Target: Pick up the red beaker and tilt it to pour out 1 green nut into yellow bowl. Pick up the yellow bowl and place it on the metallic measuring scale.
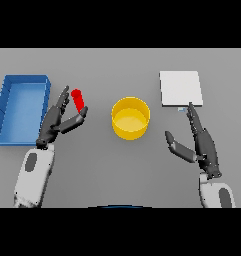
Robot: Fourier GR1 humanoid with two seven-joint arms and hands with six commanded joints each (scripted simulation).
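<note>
the left hand (59, 120) is reaching with loosely spread fingers around the small red cylindrical beaker (78, 99), not yet gripping. the right hand (202, 142) is resting open near the round yellow bowl (130, 118).

One cam only: head view, looking steeply down onto the grey table (142, 180) from the robot's near edge (no 2nd view, so no overlap), fairly close.

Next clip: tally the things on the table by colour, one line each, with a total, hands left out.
Red: 1, the red beaker
Yellow: 1, the yellow bowl
Blue: 1, the blue tray
White/metallic: 1, the measuring scale
Total: 4
</note>
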